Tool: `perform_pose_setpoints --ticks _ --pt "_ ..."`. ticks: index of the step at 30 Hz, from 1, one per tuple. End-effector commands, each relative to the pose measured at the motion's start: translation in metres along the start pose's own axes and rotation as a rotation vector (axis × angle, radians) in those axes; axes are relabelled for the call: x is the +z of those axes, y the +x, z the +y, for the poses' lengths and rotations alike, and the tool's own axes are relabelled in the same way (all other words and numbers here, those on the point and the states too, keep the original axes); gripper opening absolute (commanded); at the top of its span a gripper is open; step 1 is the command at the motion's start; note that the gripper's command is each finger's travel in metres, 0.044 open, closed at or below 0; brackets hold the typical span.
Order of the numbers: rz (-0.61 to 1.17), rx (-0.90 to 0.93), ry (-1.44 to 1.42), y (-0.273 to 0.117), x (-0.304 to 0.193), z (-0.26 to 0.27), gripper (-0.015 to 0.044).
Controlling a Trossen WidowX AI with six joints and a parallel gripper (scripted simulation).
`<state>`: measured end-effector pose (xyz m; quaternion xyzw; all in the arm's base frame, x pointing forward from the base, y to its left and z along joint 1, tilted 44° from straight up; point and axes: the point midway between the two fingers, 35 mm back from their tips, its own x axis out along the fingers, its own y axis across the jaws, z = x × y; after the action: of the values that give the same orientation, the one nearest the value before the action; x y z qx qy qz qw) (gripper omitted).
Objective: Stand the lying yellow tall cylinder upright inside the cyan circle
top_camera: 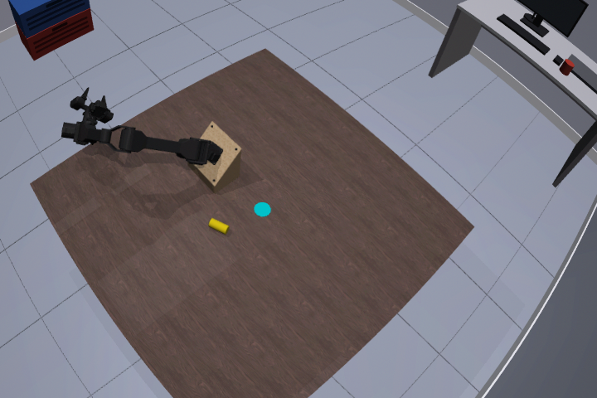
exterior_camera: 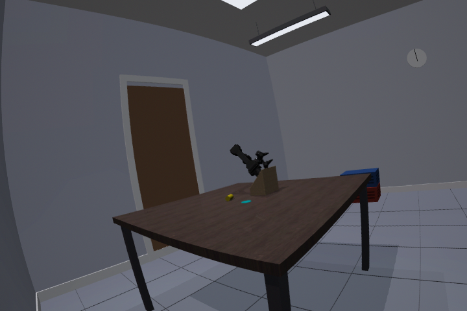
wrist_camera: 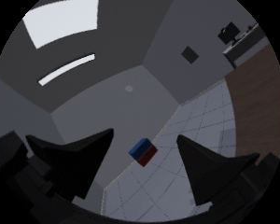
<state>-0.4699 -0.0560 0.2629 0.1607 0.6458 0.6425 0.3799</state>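
The yellow tall cylinder (top_camera: 218, 225) (exterior_camera: 229, 197) lies on its side on the brown table, in the top view to the left of and a little below the cyan circle. The cyan circle (top_camera: 262, 209) (exterior_camera: 246, 201) is a flat disc on the table top with nothing on it. My gripper (top_camera: 95, 93) (exterior_camera: 270, 156) (wrist_camera: 146, 136) is open and empty, raised well away from the cylinder and pointing away from it, near the table's edge. In the wrist view its two fingers stand wide apart, and neither the cylinder nor the circle shows there.
The arm's base stands on a wooden wedge block (top_camera: 229, 165) (exterior_camera: 270, 181) on the table (top_camera: 308, 281) (exterior_camera: 219, 223), close to the circle. Blue and red crates (top_camera: 57, 27) (exterior_camera: 366, 184) (wrist_camera: 143, 152) stand beyond the table. A desk (top_camera: 534, 55) with a monitor stands apart.
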Motion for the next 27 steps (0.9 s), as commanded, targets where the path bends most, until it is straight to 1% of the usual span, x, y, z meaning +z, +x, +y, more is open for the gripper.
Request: perform_pose_setpoints --ticks 1,3,4,15,21,27 --pt "0.005 0.0 -0.005 -0.002 -0.001 0.0 0.0374" --pt "0.045 0.002 -0.046 -0.016 -0.009 -0.002 0.0321" --pt "0.074 0.004 -0.077 -0.027 -0.015 -0.003 0.0309" --pt "0.397 0.073 -0.419 -0.151 -0.056 -0.025 0.0309" --pt "0.569 0.147 -0.598 -0.219 -0.062 -0.038 0.0309" --pt "0.736 0.246 -0.771 -0.285 -0.057 -0.052 0.0309"
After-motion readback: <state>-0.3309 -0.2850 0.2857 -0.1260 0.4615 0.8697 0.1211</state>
